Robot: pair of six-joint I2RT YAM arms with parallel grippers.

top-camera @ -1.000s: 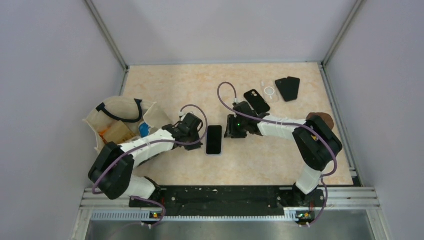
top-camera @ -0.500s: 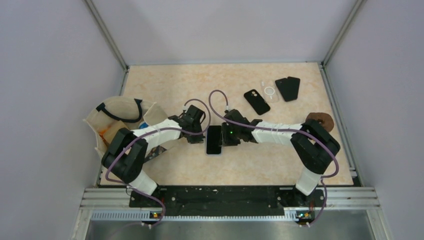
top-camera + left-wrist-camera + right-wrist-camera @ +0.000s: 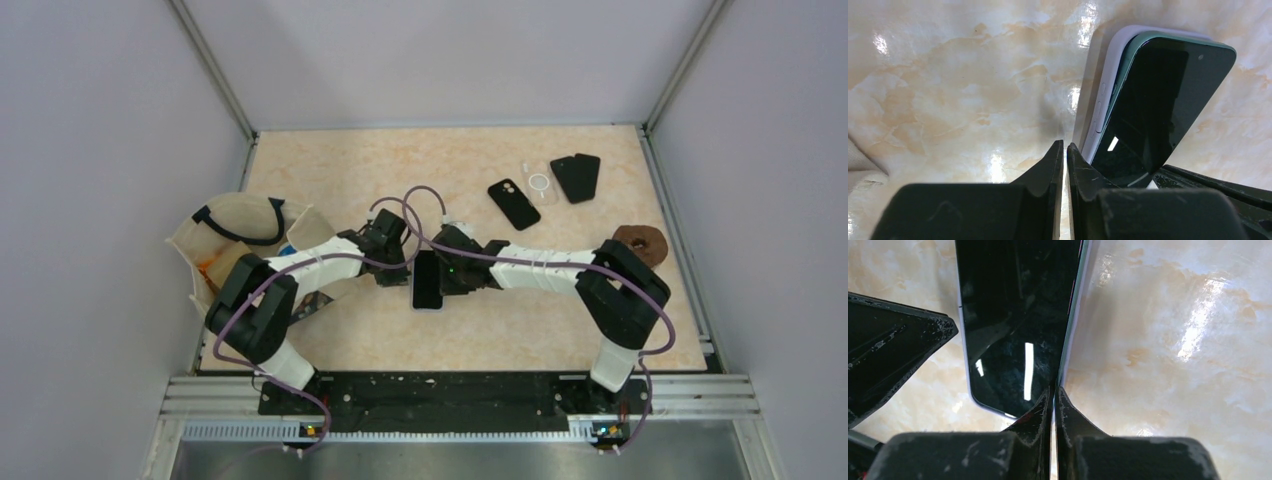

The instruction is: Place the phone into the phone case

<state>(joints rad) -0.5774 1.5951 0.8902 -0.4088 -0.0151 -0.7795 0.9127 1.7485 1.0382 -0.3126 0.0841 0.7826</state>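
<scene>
- The left gripper (image 3: 1064, 150), fingers drawn together on nothing, is sitting just beside the phone case (image 3: 1104, 85), which is lying ahead and right of its tips.
- The phone (image 3: 1158, 100) is lying tilted in that case, its near long edge apparently riding proud.
- The right gripper (image 3: 1054, 396), tips pinched together and empty, is touching the phone's opposite edge.
- The phone is looking stiff, slick and breakable, so pressing along its rim seems wiser than pressing on the screen.
</scene>
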